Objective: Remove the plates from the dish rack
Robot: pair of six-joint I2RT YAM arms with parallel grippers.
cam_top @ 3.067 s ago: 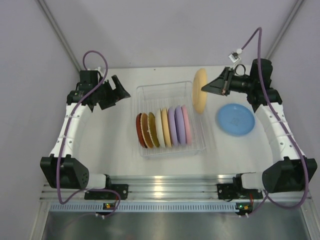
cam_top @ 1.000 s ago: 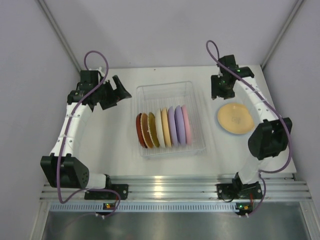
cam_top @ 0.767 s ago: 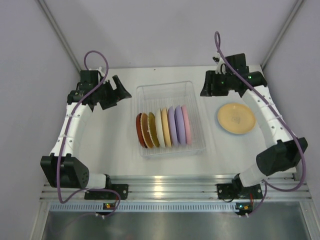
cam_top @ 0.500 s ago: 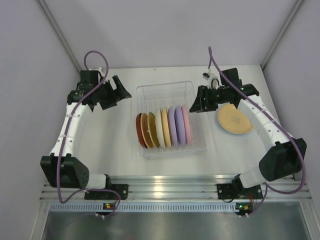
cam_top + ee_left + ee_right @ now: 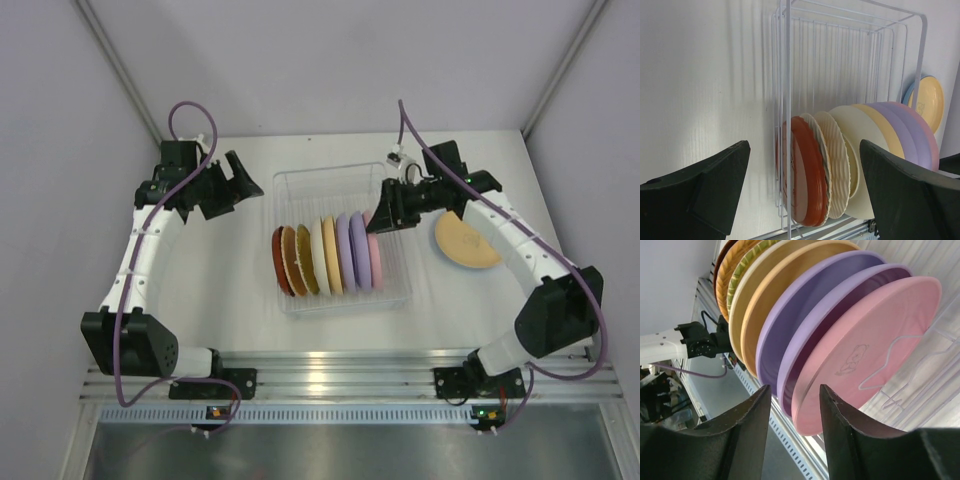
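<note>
Right claw (image 5: pixel 795 390) over the right end of the dish rack (image 5: pixel 330 174), fingers pointing down and left at the row. Jaws partly apart and empty, with a plain gap between them and no rim touched that I could see.

Plates stood on edge in the rack, faces turned left and right, rims running from near side to far side. The pink plate (image 5: pixel 865 350) was the end one on this claw's side, lying just below and ahead of the fingertips. A lavender plate (image 5: pixel 805 335) came next beyond it, packed close, and the rest were farther off from the claw.

In the wrist view the pink rim crossed the gap at a slant, and the lavender rim showed in the same gap. Judgement: the grasp turns on getting one finger into the narrow slot between pink and lavender, the other outside the pink face. Otherwise two plates may come up together.

Behind the right claw, away from the rack, a mustard plate (image 5: pixel 468 242) lay flat on the desk (image 5: pixel 230 270), with a blue edge showing under it from the left wrist view.

Left claw (image 5: pixel 240 182) spread wide, empty, well left of the rack. The right arm was plainly the nearer to the pink plate.
</note>
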